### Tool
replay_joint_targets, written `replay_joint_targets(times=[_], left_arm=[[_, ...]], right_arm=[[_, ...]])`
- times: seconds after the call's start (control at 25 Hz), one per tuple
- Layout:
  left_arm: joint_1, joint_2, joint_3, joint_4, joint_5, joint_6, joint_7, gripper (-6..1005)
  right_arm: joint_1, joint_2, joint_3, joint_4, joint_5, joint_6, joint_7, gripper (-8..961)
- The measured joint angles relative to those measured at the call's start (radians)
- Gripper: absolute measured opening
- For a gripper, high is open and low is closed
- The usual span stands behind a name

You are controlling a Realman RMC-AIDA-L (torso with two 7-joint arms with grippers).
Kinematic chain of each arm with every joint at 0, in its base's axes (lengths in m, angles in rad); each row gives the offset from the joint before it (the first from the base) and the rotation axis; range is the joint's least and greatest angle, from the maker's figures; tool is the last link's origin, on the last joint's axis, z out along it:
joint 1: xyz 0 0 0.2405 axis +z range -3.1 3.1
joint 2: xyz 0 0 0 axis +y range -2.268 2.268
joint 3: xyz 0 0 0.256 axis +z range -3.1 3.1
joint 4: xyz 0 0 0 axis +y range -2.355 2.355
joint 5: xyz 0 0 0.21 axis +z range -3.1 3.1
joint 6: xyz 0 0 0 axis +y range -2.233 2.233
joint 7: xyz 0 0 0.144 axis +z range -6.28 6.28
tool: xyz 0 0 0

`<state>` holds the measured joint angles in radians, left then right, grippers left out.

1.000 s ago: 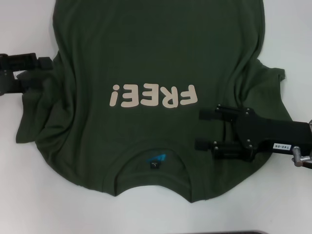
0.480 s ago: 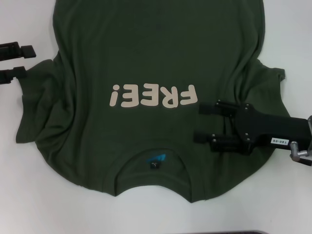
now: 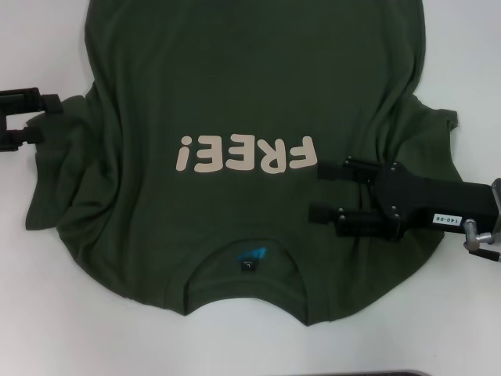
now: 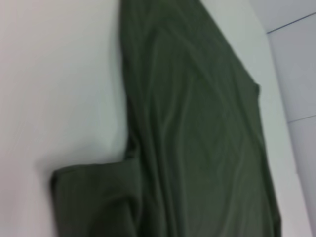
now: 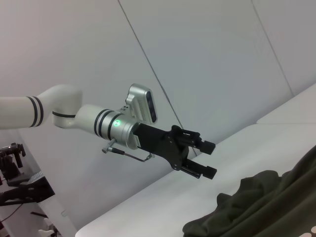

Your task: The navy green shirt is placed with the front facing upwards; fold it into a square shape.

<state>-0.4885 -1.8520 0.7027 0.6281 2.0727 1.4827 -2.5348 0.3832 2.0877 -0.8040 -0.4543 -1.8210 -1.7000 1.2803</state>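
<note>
Left gripper (image 3: 39,117) sat at shirt's left edge, jaws parted wide, nothing held. Crumpled left sleeve (image 3: 55,184) lay just beside fingertips, toward shirt body. Navy green shirt (image 3: 250,94) spread front-up, long axis running away from me, collar (image 3: 244,270) nearest. "FREE!" lettering (image 3: 246,154) read across, between both grippers. Right gripper (image 3: 322,192) hovered over right chest, jaws wide, empty, pointing at lettering; contact with cloth I could not tell. Right sleeve (image 3: 434,129) lay behind its fingers, outward. I judged left nearer its sleeve.
</note>
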Motion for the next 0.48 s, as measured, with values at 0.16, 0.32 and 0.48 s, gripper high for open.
replay_joint_targets(times=[0.16, 0.32, 0.48], left_arm=[[-0.006, 0.000, -0.001, -0.001, 0.039, -0.022, -0.034, 777], [-0.014, 0.002, -0.004, -0.001, 0.066, -0.036, -0.058, 777], [-0.022, 0.006, -0.004, 0.000, 0.096, -0.046, -0.078, 776]], right_arm=[[0.000, 0.000, -0.002, 0.000, -0.001, 0.000, 0.000, 895], [0.000, 0.000, 0.000, 0.001, -0.003, -0.001, 0.001, 895], [0.000, 0.001, -0.003, 0.002, -0.004, -0.001, 0.002, 895]])
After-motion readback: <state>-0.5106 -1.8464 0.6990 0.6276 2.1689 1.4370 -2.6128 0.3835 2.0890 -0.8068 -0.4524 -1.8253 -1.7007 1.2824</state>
